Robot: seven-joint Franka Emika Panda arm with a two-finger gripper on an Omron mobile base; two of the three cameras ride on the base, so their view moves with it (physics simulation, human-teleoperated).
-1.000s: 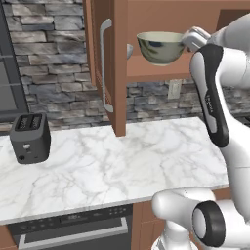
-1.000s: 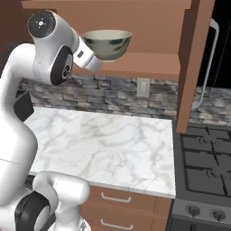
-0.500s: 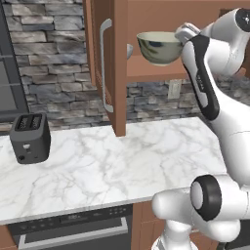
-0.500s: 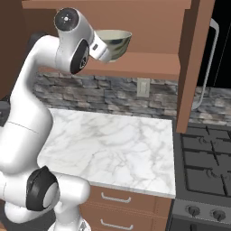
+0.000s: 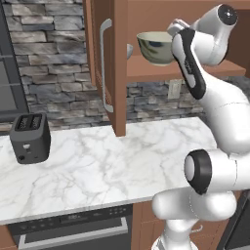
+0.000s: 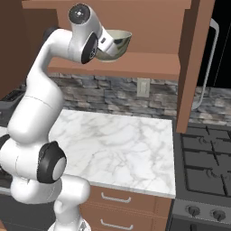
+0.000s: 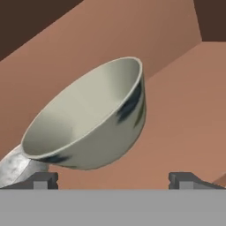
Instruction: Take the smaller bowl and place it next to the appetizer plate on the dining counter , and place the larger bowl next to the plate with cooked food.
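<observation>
Larger bowl (image 5: 155,47): sitting on open cabinet shelf (image 5: 195,71), stored upright above marble worktop (image 5: 97,166). Gripper (image 7: 112,178): facing bowl, jaws spread wide, gripping nothing. Smaller bowl (image 7: 15,165): possibly pale object peeking behind.

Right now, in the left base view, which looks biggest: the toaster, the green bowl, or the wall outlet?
1. Toaster, though it sits nearer the camera.
2. Larger bowl on the cabinet shelf, looking about as wide.
3. Wall outlet, clearly smallest.
</observation>
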